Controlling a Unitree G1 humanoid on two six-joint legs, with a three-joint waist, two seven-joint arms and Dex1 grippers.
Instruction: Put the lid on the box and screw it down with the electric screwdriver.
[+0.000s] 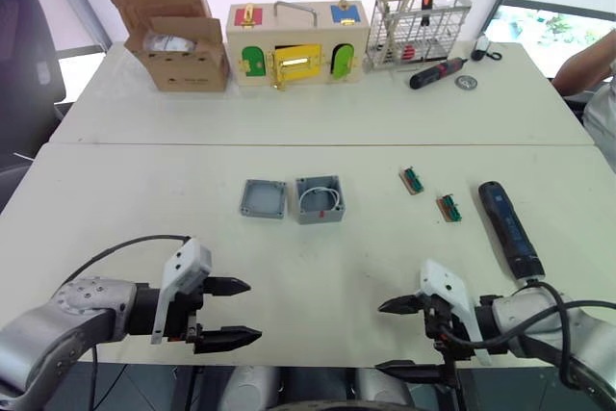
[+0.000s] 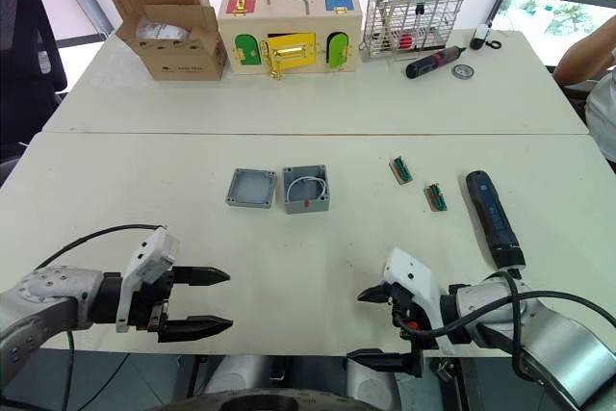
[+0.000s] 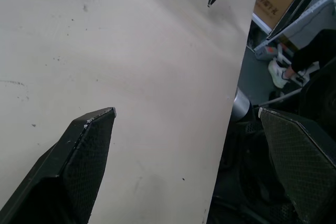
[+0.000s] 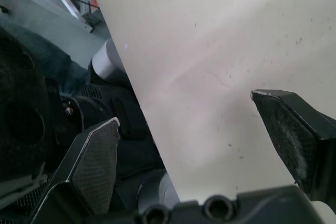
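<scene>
The grey lid [image 1: 263, 197] lies flat at the middle of the near table, just left of the open grey box [image 1: 320, 198] with white and red wires inside. The dark blue electric screwdriver [image 1: 510, 229] lies on the table at the right, ahead of my right arm. My left gripper [image 1: 253, 311] hovers open at the table's near edge, well short of the lid. My right gripper [image 1: 379, 337] is open too, over the near edge, with its fingers [image 4: 286, 129] spread and nothing between them. In the left wrist view, the fingers [image 3: 86, 148] straddle the table edge.
On the far table stand a brown cardboard box [image 1: 173, 21], a wooden box with coloured doors [image 1: 296, 45] and a wire rack [image 1: 416, 31]. A red-and-black screwdriver [image 1: 438, 72] lies there. Two small green parts [image 1: 412, 180] lie right of the box. A person's arm [image 1: 587, 64] shows far right.
</scene>
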